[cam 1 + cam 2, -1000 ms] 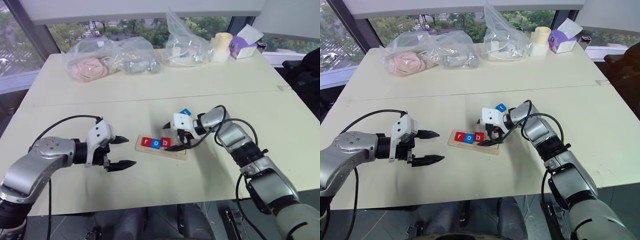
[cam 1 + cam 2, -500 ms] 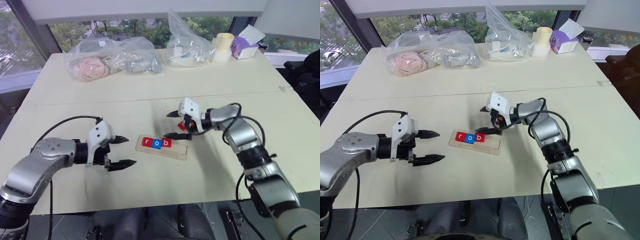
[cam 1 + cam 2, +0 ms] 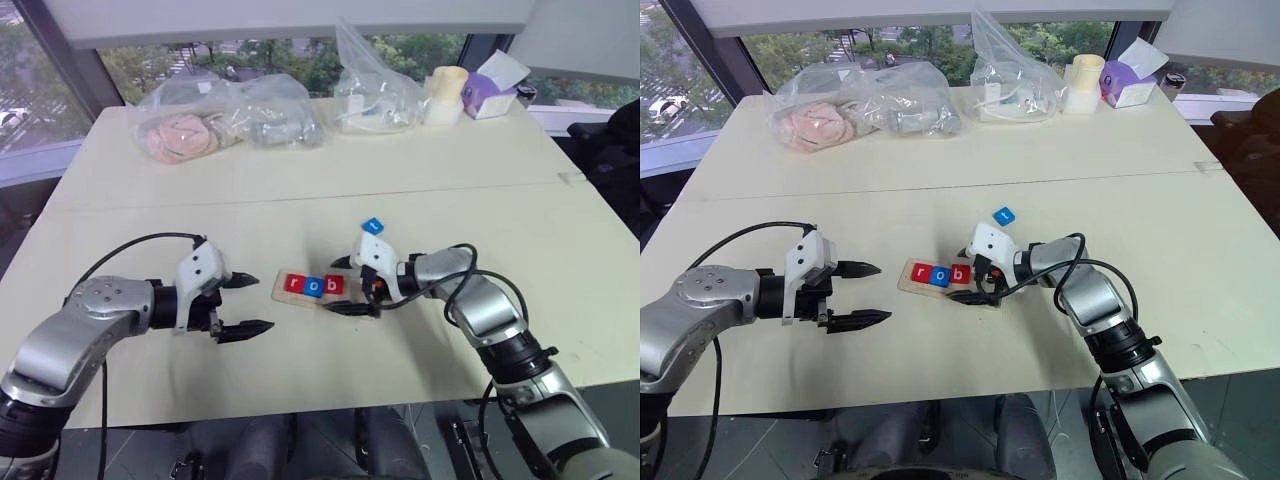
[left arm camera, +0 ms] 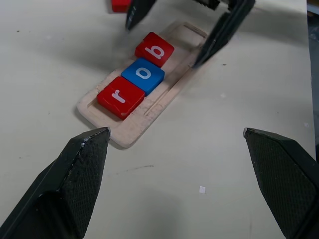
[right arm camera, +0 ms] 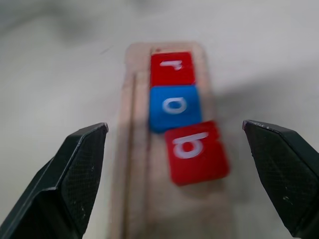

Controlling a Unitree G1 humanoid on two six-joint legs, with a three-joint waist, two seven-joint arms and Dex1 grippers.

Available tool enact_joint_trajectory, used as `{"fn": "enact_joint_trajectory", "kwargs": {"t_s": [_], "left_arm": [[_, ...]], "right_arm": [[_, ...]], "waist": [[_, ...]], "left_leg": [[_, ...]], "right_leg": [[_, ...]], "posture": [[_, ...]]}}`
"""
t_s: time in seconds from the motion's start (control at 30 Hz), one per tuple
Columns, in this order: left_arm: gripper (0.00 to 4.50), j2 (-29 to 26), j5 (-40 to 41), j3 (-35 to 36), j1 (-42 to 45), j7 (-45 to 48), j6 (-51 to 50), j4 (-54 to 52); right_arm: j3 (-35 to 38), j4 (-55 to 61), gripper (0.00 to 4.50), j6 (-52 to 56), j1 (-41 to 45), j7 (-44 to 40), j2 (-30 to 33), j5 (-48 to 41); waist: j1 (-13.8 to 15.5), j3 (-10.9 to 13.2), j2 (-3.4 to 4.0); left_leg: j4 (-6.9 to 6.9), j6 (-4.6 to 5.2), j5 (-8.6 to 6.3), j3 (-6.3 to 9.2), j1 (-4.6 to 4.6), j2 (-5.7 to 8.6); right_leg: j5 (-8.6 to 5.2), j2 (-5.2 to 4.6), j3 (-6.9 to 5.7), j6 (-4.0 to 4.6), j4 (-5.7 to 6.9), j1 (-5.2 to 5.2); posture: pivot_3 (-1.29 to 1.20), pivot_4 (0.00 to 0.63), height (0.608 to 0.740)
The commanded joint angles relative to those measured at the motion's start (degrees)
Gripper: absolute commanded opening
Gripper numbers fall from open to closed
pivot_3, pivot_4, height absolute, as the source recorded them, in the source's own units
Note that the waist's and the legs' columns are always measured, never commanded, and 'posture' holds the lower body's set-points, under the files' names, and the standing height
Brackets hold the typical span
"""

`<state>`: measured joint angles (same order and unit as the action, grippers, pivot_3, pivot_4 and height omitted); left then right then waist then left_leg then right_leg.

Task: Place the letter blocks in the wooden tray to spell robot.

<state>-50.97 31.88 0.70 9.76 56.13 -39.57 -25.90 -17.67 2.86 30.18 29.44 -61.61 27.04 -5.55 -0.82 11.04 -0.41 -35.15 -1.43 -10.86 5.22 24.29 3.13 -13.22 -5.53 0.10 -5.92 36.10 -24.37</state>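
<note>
Right pincer (image 3: 347,285) gapes wide and empty over the wooden tray (image 3: 352,302), just past its r-o-b tiles (image 3: 312,285), likely lining up; left pincer (image 3: 246,302) wide, parked well apart.

Left arm bent at the elbow and reaching in from the left; left gripper (image 3: 243,303) held level above the surface, pointing right, fingers spread wide apart, nothing between them. Right arm extended from the lower right, forearm angled inward, wrist turned so the right gripper (image 3: 345,286) points left and slightly downward. Right fingers likewise spread wide, one tip (image 3: 340,263) farther away, the other (image 3: 342,309) nearer, nothing clamped between them. Grippers facing one another, apart, no contact between them.
</note>
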Motion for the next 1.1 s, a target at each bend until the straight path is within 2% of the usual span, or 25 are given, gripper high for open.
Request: {"fn": "enact_joint_trajectory", "kwargs": {"t_s": [0.03,0.57,0.8,1.1], "left_arm": [[4.5,0.36,-0.08,-0.18,0.91,-0.06,0.26,-0.35],[4.5,2.12,-1.54,-1.67,2.44,-0.08,1.48,1.64],[4.5,2.56,-1.93,-1.96,3.17,0.57,1.78,2.32],[4.5,3.03,-2.34,-2.25,3.6,0.66,1.64,2.54]], "right_arm": [[-0.04,3.37,4.46,0.7,-0.81,0.57,0.4,-1.26],[0.73,12.65,4.46,8.35,-4.79,5.57,0.33,-5.86],[3.65,11.39,4.46,8.44,-2.8,8.4,-0.46,-7.78],[1.41,5.8,4.46,6.32,-4.18,6.44,0.83,-7.66]], "waist": [[-0.01,0.0,0.0],[0.08,-0.01,-0.01],[0.04,-0.01,-0.01],[0.05,-0.02,-0.03]], "left_leg": [[0.0,0.0,0.0,0.0,0.0,0.0],[0.0,0.0,0.0,0.0,0.01,0.0],[0.0,0.0,0.0,0.0,0.01,0.0],[0.0,0.0,0.0,0.0,0.01,0.0]], "right_leg": [[0.0,0.0,0.0,0.0,0.0,0.0],[0.0,-0.02,0.0,0.0,-0.01,0.0],[0.0,-0.02,0.0,0.0,-0.01,0.0],[0.0,-0.01,0.0,0.0,-0.01,0.0]], "posture": [[0.0,0.15,0.74],[0.0,0.15,0.74],[0.0,0.15,0.74],[0.0,0.15,0.74]]}}
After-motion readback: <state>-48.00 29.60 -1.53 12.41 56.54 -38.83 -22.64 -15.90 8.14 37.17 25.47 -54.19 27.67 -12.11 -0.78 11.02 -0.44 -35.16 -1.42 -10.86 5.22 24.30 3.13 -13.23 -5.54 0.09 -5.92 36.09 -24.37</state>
